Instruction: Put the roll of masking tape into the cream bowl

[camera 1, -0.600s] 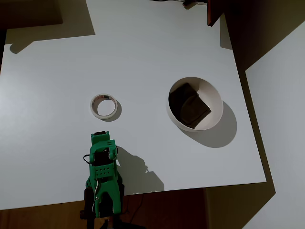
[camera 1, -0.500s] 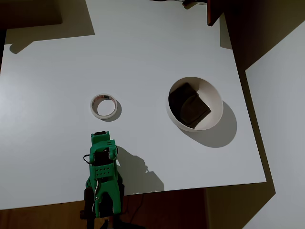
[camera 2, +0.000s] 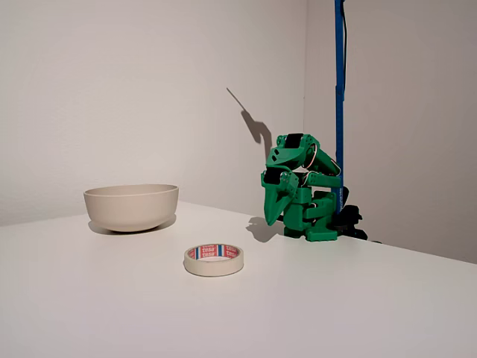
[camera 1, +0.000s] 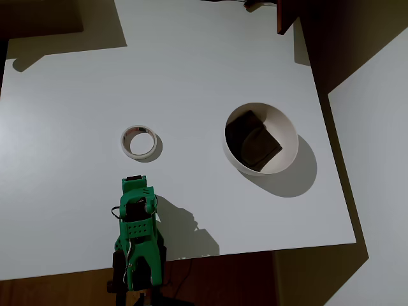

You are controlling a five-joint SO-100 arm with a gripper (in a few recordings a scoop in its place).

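**Tape roll waiting flat on the table, arm folded up**

The roll of masking tape [camera 1: 139, 141] is lying flat on the white table [camera 1: 191, 64], with its hole facing up. In the overhead view it is sitting at about 12 o'clock from the green arm [camera 1: 136, 236], near it but not touching. The cream bowl [camera 1: 290, 131] is resting well apart from the tape, at about 3 o'clock from it in that view. In the fixed view the tape [camera 2: 214, 259] is lying in front, and the bowl [camera 2: 131, 206] is standing behind it at about 10 o'clock.

The tape is looking light and stiff, a hard little ring that is not likely to bend or break. Its smooth outer side may be a bit slippery. A good place to grab it is probably across the ring wall, with one finger going into the hole and one staying outside.

The bowl is not empty. A dark brown blocky lump [camera 1: 253, 141] is sitting inside it, filling much of the floor. The tape will probably be landing on or beside that lump.

The gripper [camera 2: 273, 210] is hanging down, tucked close to the arm, and holding nothing. It is looking closed or nearly closed, but that is too small to tell for sure.
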